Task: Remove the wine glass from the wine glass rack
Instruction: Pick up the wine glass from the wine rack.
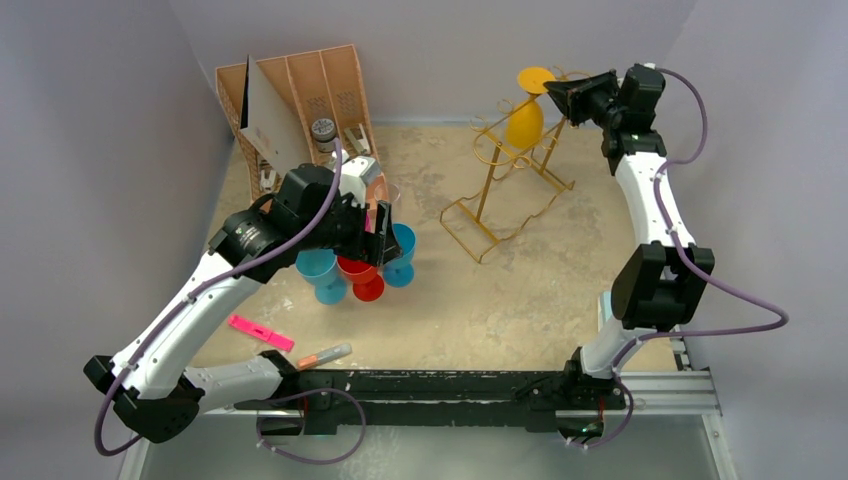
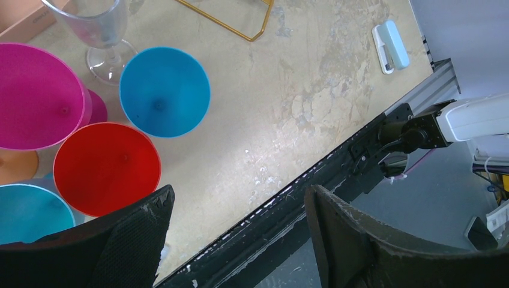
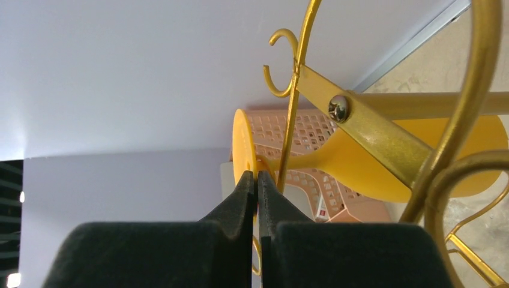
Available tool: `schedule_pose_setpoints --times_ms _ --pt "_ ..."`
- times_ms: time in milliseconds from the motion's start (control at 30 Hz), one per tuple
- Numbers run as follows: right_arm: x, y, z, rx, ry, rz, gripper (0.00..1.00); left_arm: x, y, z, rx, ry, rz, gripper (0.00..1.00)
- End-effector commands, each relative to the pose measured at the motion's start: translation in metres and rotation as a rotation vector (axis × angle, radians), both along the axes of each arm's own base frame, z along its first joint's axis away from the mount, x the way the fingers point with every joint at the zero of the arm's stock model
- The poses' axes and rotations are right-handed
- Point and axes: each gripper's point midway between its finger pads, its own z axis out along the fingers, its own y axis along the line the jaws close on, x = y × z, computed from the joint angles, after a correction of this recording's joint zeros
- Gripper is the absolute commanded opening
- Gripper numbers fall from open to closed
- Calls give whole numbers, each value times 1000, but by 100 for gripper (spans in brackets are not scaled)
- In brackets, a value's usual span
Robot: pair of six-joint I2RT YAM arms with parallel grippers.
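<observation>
From the top view, my right arm reaches to the far right of the desk (image 1: pixel 560 290). Its right end effector (image 1: pixel 565 95) is up against the yellow wine glass (image 1: pixel 524 120). That glass hangs upside down from the top of the gold wine glass rack (image 1: pixel 500 190), foot up and bowl down. My left arm stretches over the middle left, with the left end effector (image 1: pixel 380 225) above a cluster of coloured glasses: blue glass (image 1: pixel 318 270), red glass (image 1: pixel 360 275) and teal glass (image 1: pixel 403 245). A tan slotted organiser (image 1: pixel 320 85) stands at the far left, and a pink marker (image 1: pixel 260 332) lies near the arm bases.

On the left wrist camera, my fingers are spread wide with nothing between them. Below them I see the red, blue and teal bowls, a pink glass (image 2: pixel 36 96) and a clear glass (image 2: pixel 99 30). A corner of the rack's base shows at the far edge. A small white object (image 2: pixel 390 45) lies by the desk's rail.

On the right wrist camera, the two black fingers are pressed together. Their tips sit right at the rim of the round yellow foot. I cannot tell whether they nip any of the glass. The glass hangs in the rack, its stem running through the gold wire loops.
</observation>
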Motion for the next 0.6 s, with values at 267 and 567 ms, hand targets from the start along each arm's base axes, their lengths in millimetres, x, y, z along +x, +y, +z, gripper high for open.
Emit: schedule_pose_setpoints --times_ms 267,567 --pt "-1 -5 41 55 -102 -38 0 -1 -2 17 -53 -50 -11 78" --pt "-4 -2 45 37 -106 -15 0 0 -3 17 -58 -49 -8 78"
